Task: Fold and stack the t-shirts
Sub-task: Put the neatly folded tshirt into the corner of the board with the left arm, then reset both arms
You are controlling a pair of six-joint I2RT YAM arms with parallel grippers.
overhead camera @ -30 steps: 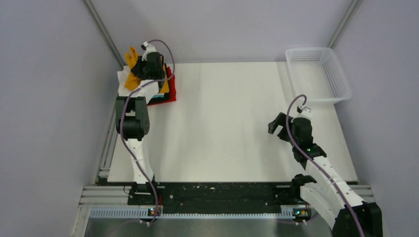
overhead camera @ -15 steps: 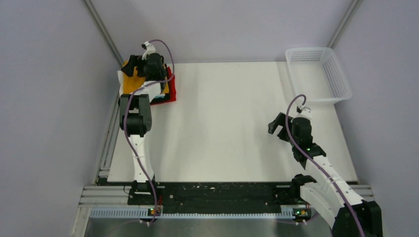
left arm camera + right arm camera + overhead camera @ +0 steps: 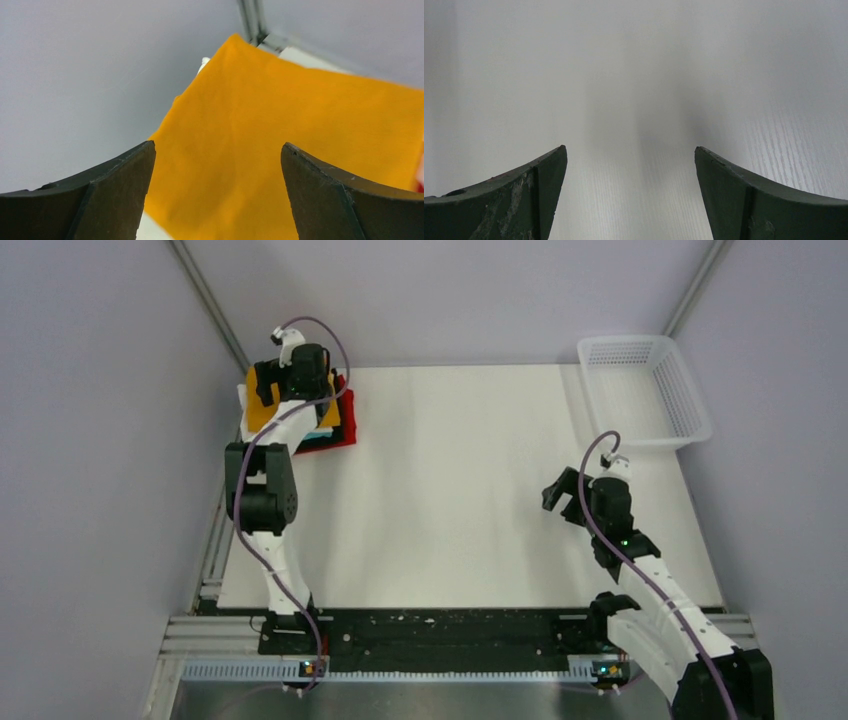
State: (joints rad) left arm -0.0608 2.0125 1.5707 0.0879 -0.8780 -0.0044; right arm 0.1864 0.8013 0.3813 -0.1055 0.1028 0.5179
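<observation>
Left hand [image 3: 217, 147] hangs released above the folded orange-yellow cloth t-shirt [image 3: 310, 140]; right hand [image 3: 630, 150], likewise released, hovers over the white tabletop [image 3: 634, 70].

Soft, even light is coming from overhead; the white bench [image 3: 480, 490] is reading bright without glare. Faint grey shadow bands are running down it in the right wrist view. The overhead view is rendering sharp. At the left wrist the orange-yellow shirt [image 3: 300, 150] is showing slightly soft, its far edge blurring. The jaws are sitting dark at both wrist views' lower corners.
</observation>
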